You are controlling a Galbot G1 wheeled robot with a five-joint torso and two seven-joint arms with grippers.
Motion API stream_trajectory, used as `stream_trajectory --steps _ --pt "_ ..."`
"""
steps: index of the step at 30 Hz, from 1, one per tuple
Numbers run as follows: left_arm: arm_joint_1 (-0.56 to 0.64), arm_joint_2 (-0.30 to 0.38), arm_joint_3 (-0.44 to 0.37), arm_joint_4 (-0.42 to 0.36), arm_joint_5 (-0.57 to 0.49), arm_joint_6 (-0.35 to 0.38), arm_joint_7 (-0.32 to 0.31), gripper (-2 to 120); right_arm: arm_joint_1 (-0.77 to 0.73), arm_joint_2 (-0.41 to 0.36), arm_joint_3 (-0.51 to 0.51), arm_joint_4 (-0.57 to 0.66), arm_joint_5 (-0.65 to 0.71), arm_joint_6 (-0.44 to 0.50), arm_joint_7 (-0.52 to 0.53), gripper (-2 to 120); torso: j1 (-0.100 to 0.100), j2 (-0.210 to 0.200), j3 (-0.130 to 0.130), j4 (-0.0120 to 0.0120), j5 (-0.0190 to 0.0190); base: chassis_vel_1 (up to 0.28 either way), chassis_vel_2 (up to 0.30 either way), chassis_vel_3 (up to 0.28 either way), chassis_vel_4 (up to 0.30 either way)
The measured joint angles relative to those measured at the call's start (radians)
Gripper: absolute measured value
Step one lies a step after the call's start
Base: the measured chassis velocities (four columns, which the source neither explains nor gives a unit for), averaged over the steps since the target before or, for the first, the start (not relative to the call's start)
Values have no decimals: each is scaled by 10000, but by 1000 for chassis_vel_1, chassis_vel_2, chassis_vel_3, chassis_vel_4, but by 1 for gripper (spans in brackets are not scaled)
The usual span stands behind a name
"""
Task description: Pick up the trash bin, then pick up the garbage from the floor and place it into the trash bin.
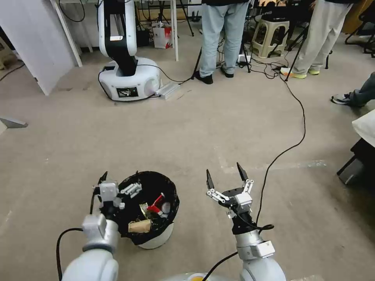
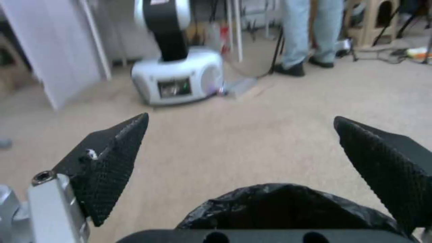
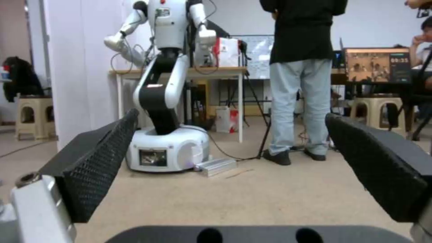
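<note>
The trash bin (image 1: 156, 239), a white bucket lined with a black bag, stands on the carpet at the lower left of the head view. Garbage (image 1: 150, 208) lies inside it: a red wrapper, a brown paper bag and small white bottles. My left gripper (image 1: 119, 180) is open at the bin's left rim, its fingers wide apart. In the left wrist view the black bag (image 2: 279, 206) bulges low between the fingers of that gripper (image 2: 241, 135). My right gripper (image 1: 224, 172) hovers open to the right of the bin, nothing between its fingertips, as in the right wrist view (image 3: 232, 135).
Another robot's white base (image 1: 129, 80) stands ahead on the left. A black cable (image 1: 289, 148) snakes across the carpet on the right. A dark object (image 1: 357, 164) sits at the right edge. People's legs and a stool (image 1: 269, 35) are at the back.
</note>
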Motion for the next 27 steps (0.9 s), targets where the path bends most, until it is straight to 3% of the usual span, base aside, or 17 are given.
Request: stream_trajectory --steps 1,10,16,27 --pt "180 -17 73 150 165 -470 -66 100 -10 45 -6 41 -80 -108 96 100 0 0 0 0 1 0 0 0 0" --pt "422 -93 150 1060 761 -2130 -725 100 -176 150 -29 52 -314 -250 248 100 0 0 0 -3 2 0 0 0 0" --pt "532 -118 251 1266 964 -2413 -1217 100 -150 166 -6 35 -453 -301 248 100 0 0 0 -1 3 0 0 0 0" --pt "522 -122 252 1270 959 -2381 -1239 100 -141 165 3 29 -468 -309 248 100 0 0 1 -1 2 0 0 0 0"
